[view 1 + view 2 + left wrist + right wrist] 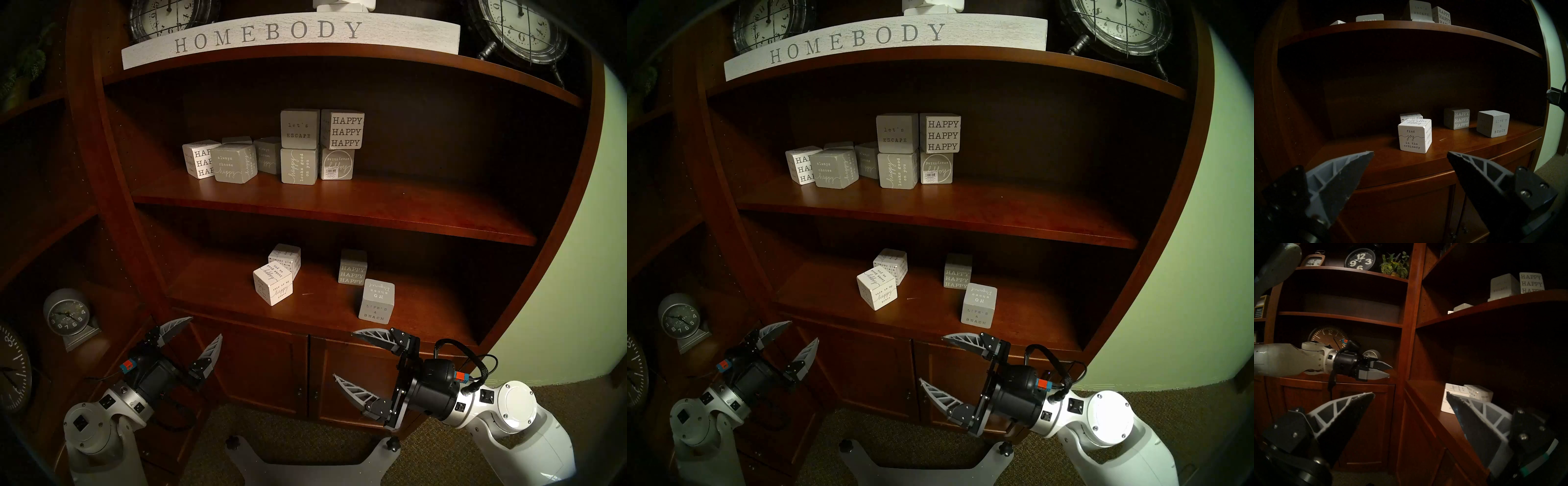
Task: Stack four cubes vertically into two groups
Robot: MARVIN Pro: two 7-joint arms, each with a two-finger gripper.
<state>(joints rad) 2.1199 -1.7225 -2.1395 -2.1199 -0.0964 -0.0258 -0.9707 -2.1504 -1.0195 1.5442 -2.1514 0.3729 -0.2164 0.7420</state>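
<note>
From my seat both arms hang in front of the dark red-brown wooden bookcase, below its lowest open shelf (pixel 424 315). The left gripper (pixel 205 327) at lower left of the head view has its jaws spread wide and empty; the right gripper (pixel 344 354) at lower centre is likewise released, holding nothing.

All four task cubes sit on that lowest shelf, none stacked yet. The front white wooden cube with small black lettering (pixel 273 283) is turned corner-on, and the rear white lettered cube (pixel 285 259) sits tight behind it, apparently touching. Right of centre stand the grey "HAPPY HAPPY HAPPY" cube (pixel 353 266) and, nearer the edge, the grey "LIFE'S A BEACH" cube (pixel 376 300), just beside each other.

My worries: the white pair is so close that jaws closing on the front cube could nudge the rear one, and its skewed angle invites a corner grip that twists it. The beach cube stands near the shelf lip, so a clumsy approach might push it off. The middle shelf (pixel 339 212) overhead leaves limited lifting room for stacking.

The shelf wood is smooth and glossy, so cubes may slide. The room is dim, with carpet below and a pale green wall at right
</note>
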